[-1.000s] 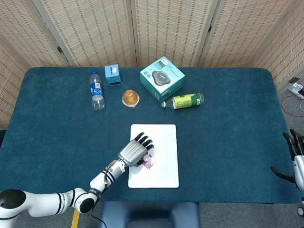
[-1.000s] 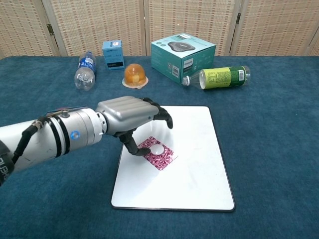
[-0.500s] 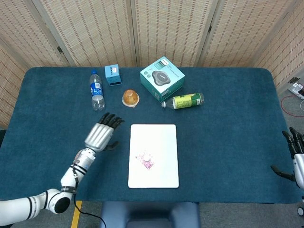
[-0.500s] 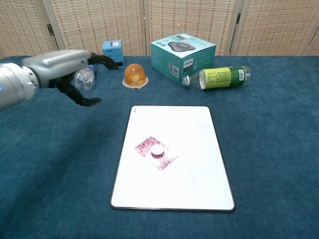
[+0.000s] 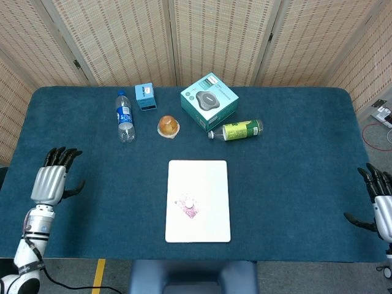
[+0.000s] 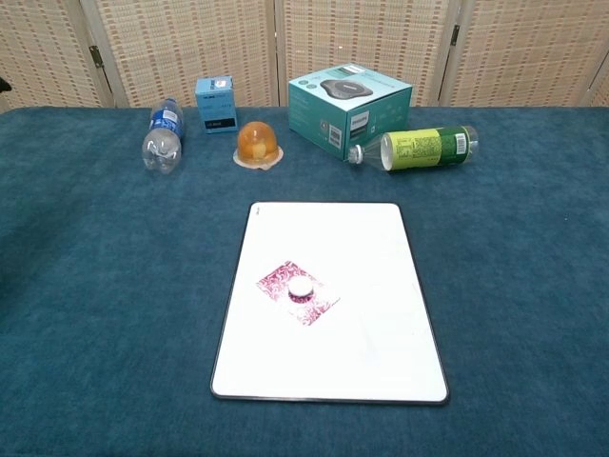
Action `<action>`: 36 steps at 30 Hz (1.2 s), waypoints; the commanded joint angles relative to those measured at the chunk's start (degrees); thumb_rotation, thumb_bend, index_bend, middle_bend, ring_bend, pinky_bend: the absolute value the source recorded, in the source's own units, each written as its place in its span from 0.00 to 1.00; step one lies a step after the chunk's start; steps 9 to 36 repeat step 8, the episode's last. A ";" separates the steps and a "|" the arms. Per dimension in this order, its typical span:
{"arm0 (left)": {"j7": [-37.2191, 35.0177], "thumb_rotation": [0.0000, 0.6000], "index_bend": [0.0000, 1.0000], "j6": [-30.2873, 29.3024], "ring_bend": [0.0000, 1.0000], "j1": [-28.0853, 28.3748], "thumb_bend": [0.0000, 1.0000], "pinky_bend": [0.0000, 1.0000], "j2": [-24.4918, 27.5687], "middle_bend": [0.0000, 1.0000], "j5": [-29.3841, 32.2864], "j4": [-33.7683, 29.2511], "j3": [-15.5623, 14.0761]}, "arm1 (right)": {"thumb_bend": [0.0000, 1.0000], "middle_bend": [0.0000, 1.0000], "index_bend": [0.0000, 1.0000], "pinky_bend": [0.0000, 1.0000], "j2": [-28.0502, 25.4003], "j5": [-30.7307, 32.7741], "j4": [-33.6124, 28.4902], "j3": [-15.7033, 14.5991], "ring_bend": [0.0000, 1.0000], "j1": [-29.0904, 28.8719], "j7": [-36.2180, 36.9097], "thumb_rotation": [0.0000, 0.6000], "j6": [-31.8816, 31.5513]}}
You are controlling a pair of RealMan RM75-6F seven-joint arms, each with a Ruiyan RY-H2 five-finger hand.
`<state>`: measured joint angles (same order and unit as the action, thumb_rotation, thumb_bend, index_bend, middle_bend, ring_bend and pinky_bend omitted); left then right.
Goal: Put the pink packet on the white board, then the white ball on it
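Note:
The pink packet (image 6: 298, 293) (image 5: 187, 206) lies flat on the white board (image 6: 362, 257) (image 5: 208, 177), left of the board's middle. A small white ball (image 6: 301, 288) (image 5: 189, 203) sits on top of the packet. My left hand (image 5: 52, 178) hovers over the table's left edge, fingers spread and empty, far from the board. My right hand (image 5: 380, 199) is at the table's right edge, fingers apart and holding nothing. Neither hand shows in the chest view.
Along the back are a water bottle (image 6: 163, 134) on its side, a small blue box (image 6: 216, 104), an orange jelly cup (image 6: 258, 144), a teal box (image 6: 349, 96) and a green bottle (image 6: 420, 148) on its side. The blue cloth covers the table (image 6: 114, 314).
My left hand has let go over the board and pulled back left to the table's edge, leaving the chest view. The packet and ball stay on the board. The right hand barely moved.

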<state>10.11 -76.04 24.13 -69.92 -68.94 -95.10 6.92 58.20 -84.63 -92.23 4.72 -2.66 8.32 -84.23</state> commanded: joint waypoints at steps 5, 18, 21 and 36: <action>1.11 1.00 0.21 -6.23 0.09 -5.86 0.38 0.00 1.56 0.19 -3.78 -1.88 -3.57 | 0.14 0.04 0.04 0.00 0.34 -0.58 -0.15 -0.75 0.01 -0.22 1.22 1.00 0.84; 1.17 1.00 0.21 -8.74 0.09 -8.01 0.38 0.00 1.58 0.19 -6.07 -2.60 -4.87 | 0.14 0.04 0.04 0.00 0.45 -0.89 -0.25 -0.98 0.01 0.02 2.22 1.00 0.49; 1.17 1.00 0.21 -8.74 0.09 -8.01 0.38 0.00 1.58 0.19 -6.07 -2.60 -4.87 | 0.14 0.04 0.04 0.00 0.45 -0.89 -0.25 -0.98 0.01 0.02 2.22 1.00 0.49; 1.17 1.00 0.21 -8.74 0.09 -8.01 0.38 0.00 1.58 0.19 -6.07 -2.60 -4.87 | 0.14 0.04 0.04 0.00 0.45 -0.89 -0.25 -0.98 0.01 0.02 2.22 1.00 0.49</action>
